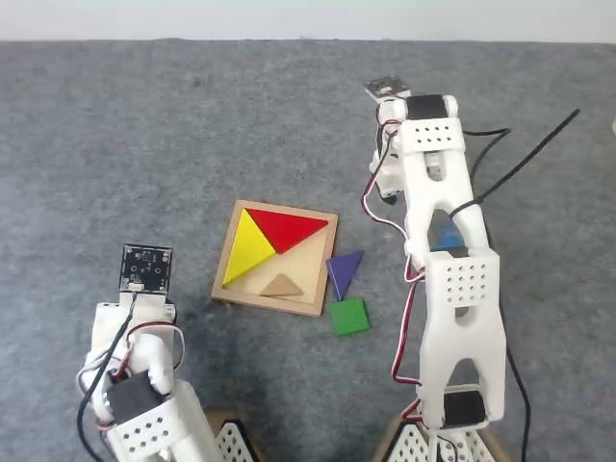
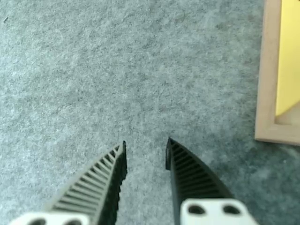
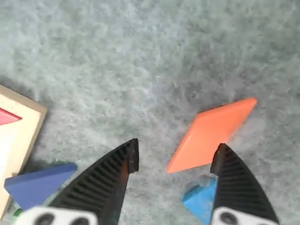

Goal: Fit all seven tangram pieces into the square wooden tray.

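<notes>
Yellow triangle [image 1: 245,248], red triangle [image 1: 286,229], tan triangle [image 1: 282,287], purple triangle [image 1: 342,271], green square [image 1: 349,317], orange parallelogram [image 3: 211,133].

The grey carpeted counter [image 1: 135,144] carries the wooden tray [image 1: 265,304], a dark blue triangle [image 1: 343,271] and green square [image 1: 349,316] just beside it, and an orange parallelogram [image 3: 211,133] near a light blue piece [image 3: 200,199].

Nothing here carries any writing, label or number that I can read from where I stand
</notes>
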Robot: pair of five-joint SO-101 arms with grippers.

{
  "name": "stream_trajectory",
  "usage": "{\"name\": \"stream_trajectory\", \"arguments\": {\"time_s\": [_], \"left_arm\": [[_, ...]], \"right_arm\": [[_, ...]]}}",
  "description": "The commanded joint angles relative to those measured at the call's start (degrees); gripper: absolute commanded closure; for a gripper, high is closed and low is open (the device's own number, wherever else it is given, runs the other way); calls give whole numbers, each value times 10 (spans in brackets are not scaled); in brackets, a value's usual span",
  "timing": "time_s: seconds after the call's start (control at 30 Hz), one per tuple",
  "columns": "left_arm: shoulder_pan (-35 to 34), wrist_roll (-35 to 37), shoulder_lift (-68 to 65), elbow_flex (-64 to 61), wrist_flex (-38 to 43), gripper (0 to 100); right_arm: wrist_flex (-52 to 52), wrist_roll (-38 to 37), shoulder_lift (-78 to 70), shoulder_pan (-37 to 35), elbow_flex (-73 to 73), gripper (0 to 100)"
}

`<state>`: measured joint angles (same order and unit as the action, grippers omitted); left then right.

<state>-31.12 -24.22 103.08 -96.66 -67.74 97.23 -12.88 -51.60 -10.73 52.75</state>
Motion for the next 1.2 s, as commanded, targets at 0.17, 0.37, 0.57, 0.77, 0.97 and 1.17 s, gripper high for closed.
{"name": "stream_trajectory", "arguments": {"time_s": [0.17,0.37,0.57,0.77,0.97,1.17], "left_arm": [[1,-4,6,2,11,866],[1,-4,6,2,11,866],[1,-4,6,2,11,866],[1,-4,6,2,11,866],[1,-4,6,2,11,866],[1,-4,6,2,11,866]], "right_arm": [[-7,-27,-62,27,8,731],[-15,-17,-72,47,37,732],[-4,-3,-69,55,61,732],[-3,-2,-80,52,79,787],[-15,-5,-107,38,82,959],[41,53,-100,36,133,991]]}}
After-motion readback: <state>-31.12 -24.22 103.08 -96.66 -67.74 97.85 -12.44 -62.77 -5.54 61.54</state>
